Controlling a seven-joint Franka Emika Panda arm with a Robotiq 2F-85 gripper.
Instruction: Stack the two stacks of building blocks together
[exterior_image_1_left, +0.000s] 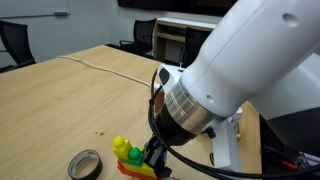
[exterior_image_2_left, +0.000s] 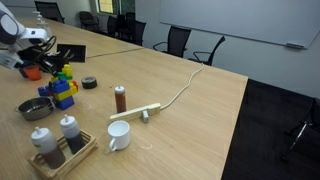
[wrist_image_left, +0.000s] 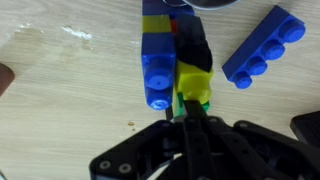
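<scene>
Two stacks of building blocks lie side by side on the wooden table. In the wrist view the blue and yellow stack touches the green and yellow stack on its right. My gripper is shut and empty at the near end of the green and yellow stack. In an exterior view the gripper sits low over the yellow, green and red blocks. In an exterior view the blocks are at the far left, under the gripper.
A loose blue brick lies beside the stacks. A dark tape roll is close by. A brown shaker bottle, metal bowl, white mug, shaker tray and power strip stand nearby.
</scene>
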